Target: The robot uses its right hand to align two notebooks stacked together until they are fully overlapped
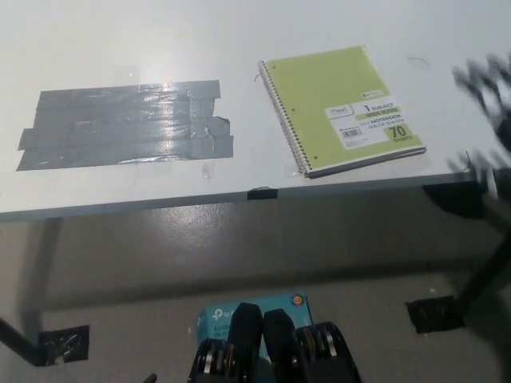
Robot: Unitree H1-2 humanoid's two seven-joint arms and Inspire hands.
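White table holds green notebooks; blurred right hand at edge, grip unclear.

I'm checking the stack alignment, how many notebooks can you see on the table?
1 shows plainly: the green spiral notebook near the white table front edge, right of the grey tape patch. A second may lie hidden directly beneath it; edges look overlapped.

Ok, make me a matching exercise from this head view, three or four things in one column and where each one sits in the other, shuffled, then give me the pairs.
Things:
1. green spiral notebook
2. grey duct tape patch
3. teal box
4. blurred black robot hand

Places:
A. on the floor under the table
B. right edge of the picture
C. table, left part
D. table, right part, near the front edge

Pairs: 1-D, 2-C, 3-A, 4-B
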